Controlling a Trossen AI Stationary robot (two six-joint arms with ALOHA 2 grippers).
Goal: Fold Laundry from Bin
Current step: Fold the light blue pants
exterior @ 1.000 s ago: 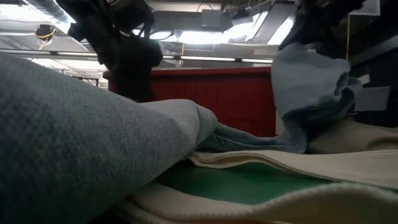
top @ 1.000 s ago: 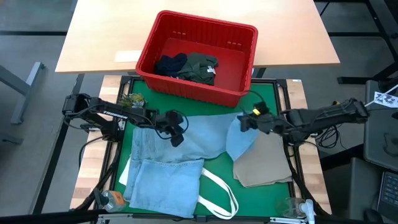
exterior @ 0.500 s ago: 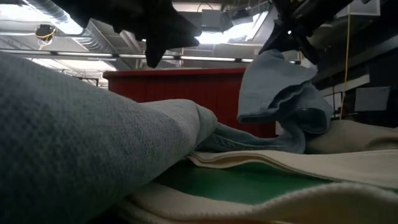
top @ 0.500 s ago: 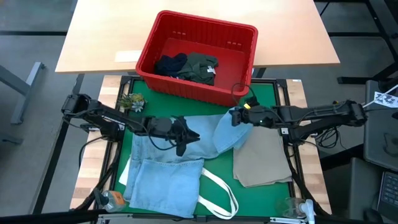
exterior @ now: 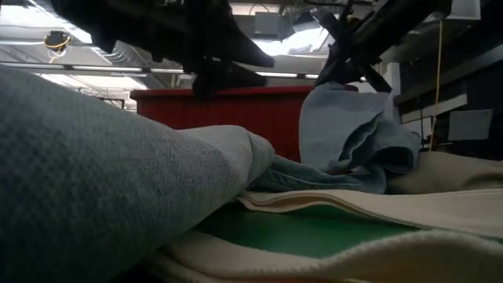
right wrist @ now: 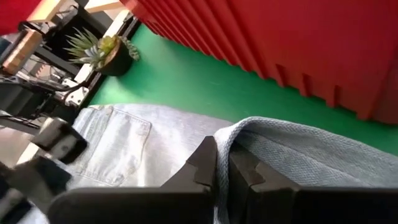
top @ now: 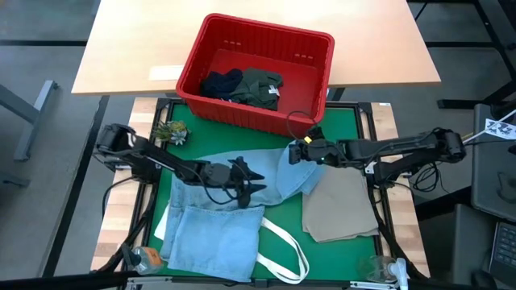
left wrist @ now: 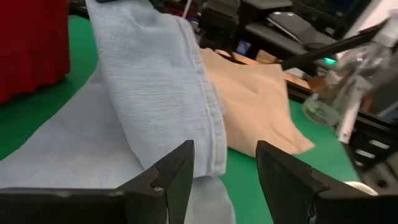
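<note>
Now right claw point(top: 295, 152) pinches jeans point(top: 211, 229) leg aloft; left claw point(top: 253, 179) open above jeans.

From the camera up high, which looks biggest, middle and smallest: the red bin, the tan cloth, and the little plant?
Biggest to smallest in the high view:
1. The red bin
2. The tan cloth, partly hidden under the jeans
3. The little plant
</note>
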